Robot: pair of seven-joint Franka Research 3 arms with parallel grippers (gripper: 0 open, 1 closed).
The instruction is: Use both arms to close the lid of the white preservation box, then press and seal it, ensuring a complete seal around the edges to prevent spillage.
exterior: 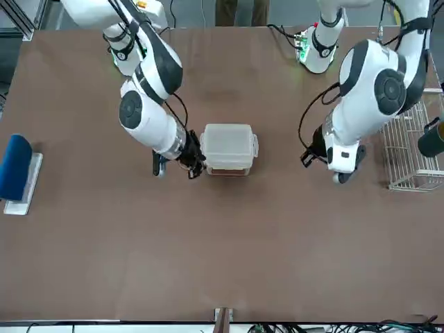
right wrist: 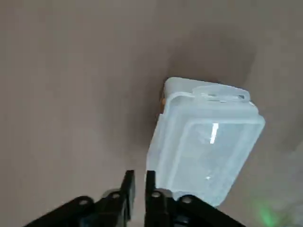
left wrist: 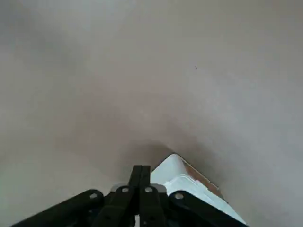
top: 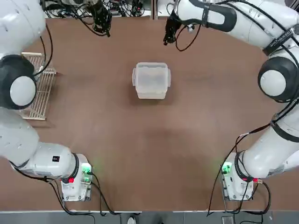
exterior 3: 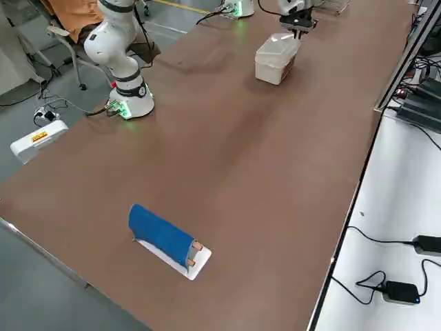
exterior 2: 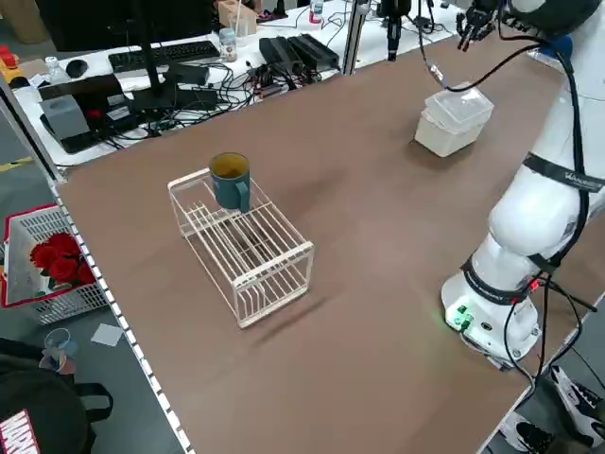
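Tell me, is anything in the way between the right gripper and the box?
Nothing visible is. The right gripper hangs past the box's far right corner; the left gripper is farther left.
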